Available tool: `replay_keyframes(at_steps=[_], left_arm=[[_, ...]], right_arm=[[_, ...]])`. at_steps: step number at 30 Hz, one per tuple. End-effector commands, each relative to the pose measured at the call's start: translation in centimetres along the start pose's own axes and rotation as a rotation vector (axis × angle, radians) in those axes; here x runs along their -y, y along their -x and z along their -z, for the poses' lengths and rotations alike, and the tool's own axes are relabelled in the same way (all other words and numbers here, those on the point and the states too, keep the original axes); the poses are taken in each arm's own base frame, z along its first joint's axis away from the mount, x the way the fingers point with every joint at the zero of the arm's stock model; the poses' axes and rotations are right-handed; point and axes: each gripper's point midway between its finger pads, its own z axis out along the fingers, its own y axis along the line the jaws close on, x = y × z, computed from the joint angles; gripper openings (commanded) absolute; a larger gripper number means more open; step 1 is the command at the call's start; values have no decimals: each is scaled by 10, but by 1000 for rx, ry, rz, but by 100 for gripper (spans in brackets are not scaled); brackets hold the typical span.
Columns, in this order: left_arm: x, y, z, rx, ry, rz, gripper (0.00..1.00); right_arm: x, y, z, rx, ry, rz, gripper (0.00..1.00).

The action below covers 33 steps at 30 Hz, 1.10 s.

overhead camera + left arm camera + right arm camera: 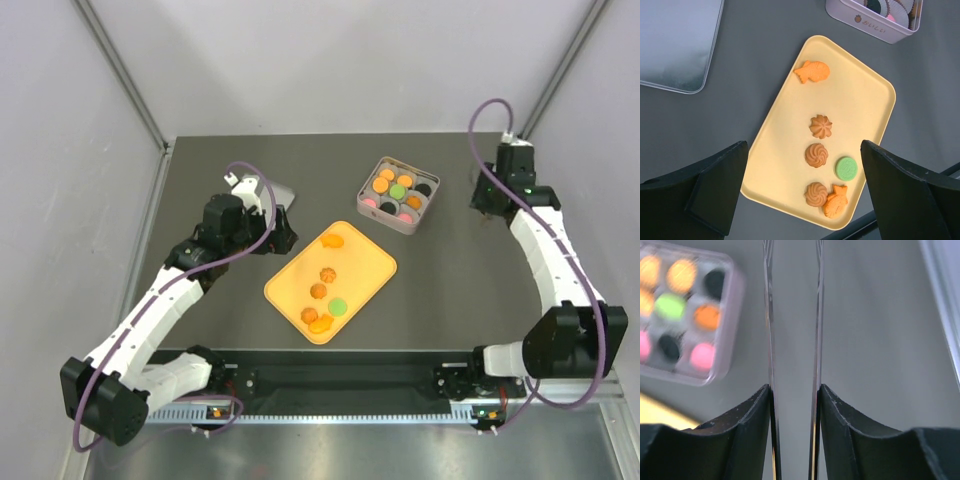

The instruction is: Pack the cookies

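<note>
Near the middle of the overhead view six cookies (322, 291) lay loose on the orange tray (372, 262); others already filled the pink tin (381, 217) at upper right, so packing seemed partly done. The left tool (804, 167) hung spread wide just left of the tray, likely lining up a pick. The right tool (794, 388) hung beside the tin, two thin strips (771, 340) lining its narrow gap; whether it pinched them I could not tell. A grey lid (675, 45) was cut off by the left wrist view.
</note>
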Motion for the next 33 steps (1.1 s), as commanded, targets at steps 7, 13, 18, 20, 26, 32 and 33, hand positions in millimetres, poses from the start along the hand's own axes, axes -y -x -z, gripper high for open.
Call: replay_keyframes(at_steps=[7,13,18,20,26,32,33], left_arm=[[10,10,4,47,-54,7,99],[6,11,3,53,-33,8,99],[3,9,1,46,-18,11,99],[1,8,-1,42,-10,12,99],[-6,4,-10,23,25,25,99],[-11,6,-24,2,66,57,99],[-15,5,-27,-9,89,65,99]], right_arm=[[42,-25,-96,-5,-154,-186,50],[35,-73,-117,-99,-111,-203,60],[36,-107,-121,-156,-101,-200,71],[37,-113,-119,-166,-101,-200,79],[40,-106,-97,-121,-109,-219,89],[43,-69,-50,12,-94,-229,90],[39,-65,-44,25,-67,-232,90]])
